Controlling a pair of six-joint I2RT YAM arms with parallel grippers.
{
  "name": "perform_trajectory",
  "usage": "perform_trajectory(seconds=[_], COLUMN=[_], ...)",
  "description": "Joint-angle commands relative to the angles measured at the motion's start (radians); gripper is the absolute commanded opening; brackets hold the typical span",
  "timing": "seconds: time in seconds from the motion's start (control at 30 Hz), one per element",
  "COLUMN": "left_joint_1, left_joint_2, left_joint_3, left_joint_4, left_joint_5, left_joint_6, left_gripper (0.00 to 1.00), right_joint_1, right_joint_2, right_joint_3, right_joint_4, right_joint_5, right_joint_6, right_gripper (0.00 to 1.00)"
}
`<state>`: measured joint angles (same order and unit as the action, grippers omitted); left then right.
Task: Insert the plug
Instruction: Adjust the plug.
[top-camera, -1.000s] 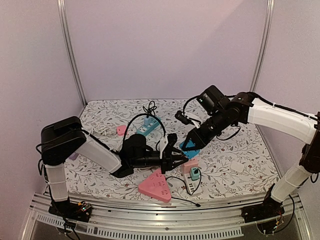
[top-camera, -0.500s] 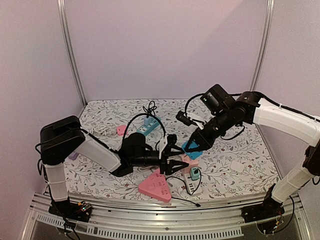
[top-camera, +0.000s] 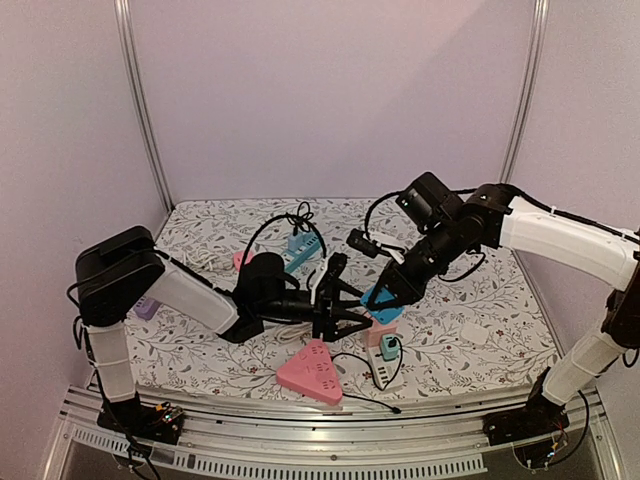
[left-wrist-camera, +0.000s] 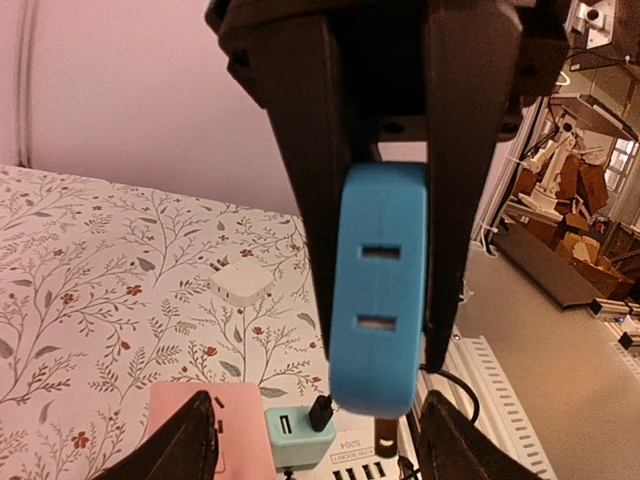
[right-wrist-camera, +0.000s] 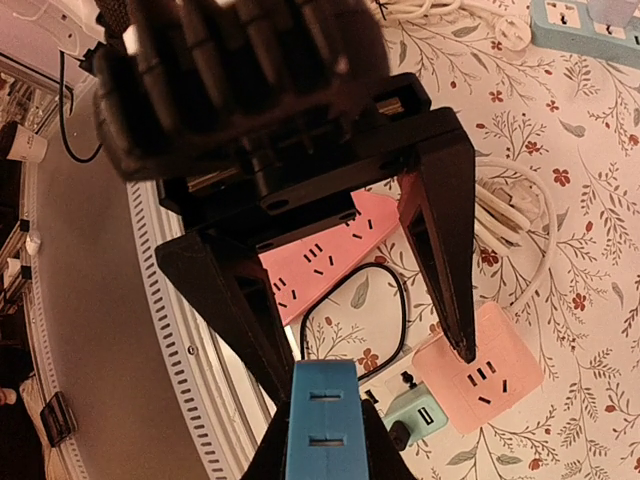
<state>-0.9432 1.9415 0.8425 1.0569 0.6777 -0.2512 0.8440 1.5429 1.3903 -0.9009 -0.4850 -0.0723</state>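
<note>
Where the two arms meet over the middle of the bench (top-camera: 470, 330), which is covered with a floral-printed cloth, the right claw (top-camera: 392, 288) is clamped on a blue rectangular plastic plug block (left-wrist-camera: 378, 290). Its two black fingers (left-wrist-camera: 310, 200) press flat against the block's long sides. The block is held clear of the bench, and the face with two narrow slots is turned toward the left arm.

The left claw (top-camera: 350, 295) stands wide open and holds nothing. It points at the block from the left. In the left wrist view its fingertips (left-wrist-camera: 190, 450) sit apart from the block on either side, not touching it.

Below the held block, a pink square plastic socket unit (right-wrist-camera: 480, 375) lies flat on the cloth. One finger of the left claw reaches toward its face in the right wrist view; contact cannot be confirmed. Just beside this unit stands a small mint-green adapter (left-wrist-camera: 295, 440) with a black cable plugged into it. The adapter is seated on a white power strip (top-camera: 380, 370).

A pink triangular power strip (top-camera: 312, 372) lies near the front edge of the bench. A blue power strip (top-camera: 297, 250) lies toward the back, and a white square charger (left-wrist-camera: 243, 288) rests on the cloth well apart from the claws.
</note>
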Motion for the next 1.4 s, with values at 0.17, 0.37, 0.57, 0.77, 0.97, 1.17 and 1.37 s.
perform_trajectory(seconds=[0.17,0.37,0.57,0.77,0.97,1.17,1.37], left_joint_1=[0.018,0.014,0.011,0.011,0.011,0.01,0.009], left_joint_2=[-0.018,-0.013,-0.012,-0.012,-0.015,-0.021,-0.022], left_joint_3=[0.035,0.04,0.04,0.034,0.026,0.016,0.015], left_joint_4=[0.02,0.041,0.04,0.038,0.042,0.038,0.041], left_joint_5=[0.129,0.124,0.116,0.11,0.1,0.094,0.091], left_joint_6=[-0.066,-0.064,-0.05,-0.05,-0.048,-0.034,-0.031], left_gripper=[0.62,0.43,0.14,0.0,0.02,0.0,0.0], right_joint_1=[-0.003,-0.003,-0.003,-0.004,-0.007,-0.014,-0.019], right_joint_2=[0.03,0.023,0.022,0.015,0.01,-0.003,-0.01], right_joint_3=[0.043,0.039,0.038,0.035,0.033,0.026,0.022], right_joint_4=[-0.004,0.001,0.004,0.005,0.006,0.003,0.003], right_joint_5=[-0.029,-0.017,-0.019,-0.016,-0.012,-0.012,-0.017], right_joint_6=[-0.036,-0.032,-0.029,-0.018,-0.017,-0.018,-0.012], right_gripper=[0.0,0.0,0.0,0.0,0.0,0.0,0.0])
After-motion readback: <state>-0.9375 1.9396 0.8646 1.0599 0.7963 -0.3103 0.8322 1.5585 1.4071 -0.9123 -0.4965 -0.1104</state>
